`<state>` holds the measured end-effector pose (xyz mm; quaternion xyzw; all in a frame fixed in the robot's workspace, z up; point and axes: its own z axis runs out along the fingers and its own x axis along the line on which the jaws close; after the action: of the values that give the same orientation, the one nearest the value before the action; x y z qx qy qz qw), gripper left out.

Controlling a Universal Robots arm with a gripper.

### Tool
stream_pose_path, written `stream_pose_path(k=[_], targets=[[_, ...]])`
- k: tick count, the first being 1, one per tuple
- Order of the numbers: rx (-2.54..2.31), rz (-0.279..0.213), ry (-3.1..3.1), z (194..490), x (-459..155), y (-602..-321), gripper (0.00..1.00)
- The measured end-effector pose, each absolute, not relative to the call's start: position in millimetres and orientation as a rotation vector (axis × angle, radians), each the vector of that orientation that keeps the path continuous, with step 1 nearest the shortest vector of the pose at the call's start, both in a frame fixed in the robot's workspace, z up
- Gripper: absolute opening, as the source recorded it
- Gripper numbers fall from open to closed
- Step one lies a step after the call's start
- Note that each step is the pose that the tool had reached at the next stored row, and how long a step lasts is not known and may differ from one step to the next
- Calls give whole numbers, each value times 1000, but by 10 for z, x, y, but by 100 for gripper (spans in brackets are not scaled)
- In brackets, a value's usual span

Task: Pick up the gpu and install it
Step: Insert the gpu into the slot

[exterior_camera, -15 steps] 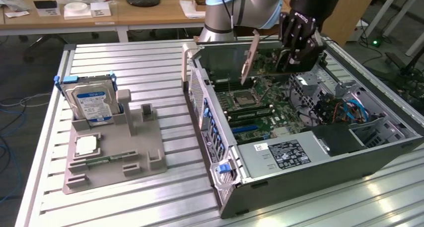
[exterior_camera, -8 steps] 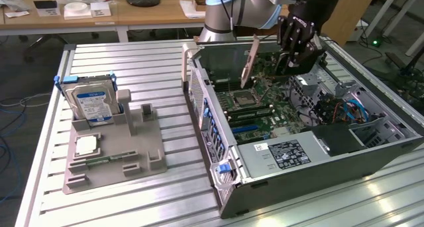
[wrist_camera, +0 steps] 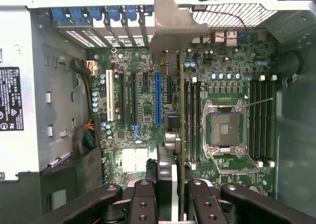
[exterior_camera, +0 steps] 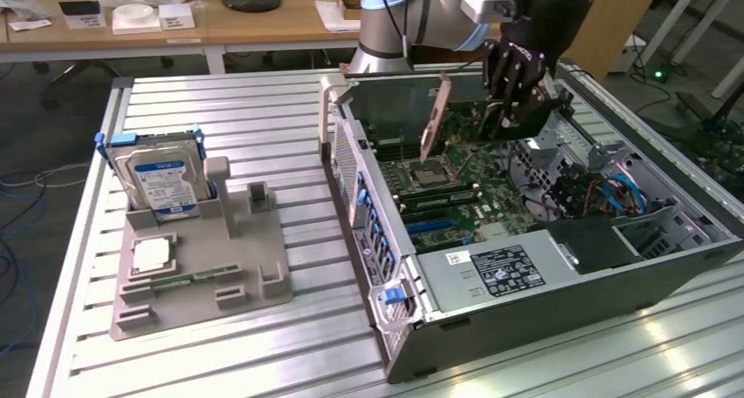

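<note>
My gripper (exterior_camera: 513,111) is shut on the gpu (exterior_camera: 459,119) and holds it above the open computer case (exterior_camera: 524,267). The card hangs on edge, its metal bracket (exterior_camera: 440,111) toward the case's rear wall. In the wrist view the gpu (wrist_camera: 180,110) appears edge-on as a thin line between my fingers (wrist_camera: 146,202), with its bracket (wrist_camera: 170,26) at the far end. It hovers over the motherboard (wrist_camera: 138,135), between the blue slot (wrist_camera: 158,98) and the memory slots (wrist_camera: 193,120). I cannot tell whether the card touches the board.
The CPU socket (wrist_camera: 224,130) lies beside the memory slots. On the exterior view's left, a grey fixture (exterior_camera: 198,276) on the aluminium table carries a hard drive (exterior_camera: 160,182) with a blue-white label, a small square chip (exterior_camera: 152,256) and a memory stick (exterior_camera: 174,285).
</note>
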<state>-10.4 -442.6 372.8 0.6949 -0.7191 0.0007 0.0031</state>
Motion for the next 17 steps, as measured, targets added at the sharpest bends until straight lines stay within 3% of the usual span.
stream_pose_path(k=[17], targets=[[2172,12,-2283,3469,-120,-4421,28]])
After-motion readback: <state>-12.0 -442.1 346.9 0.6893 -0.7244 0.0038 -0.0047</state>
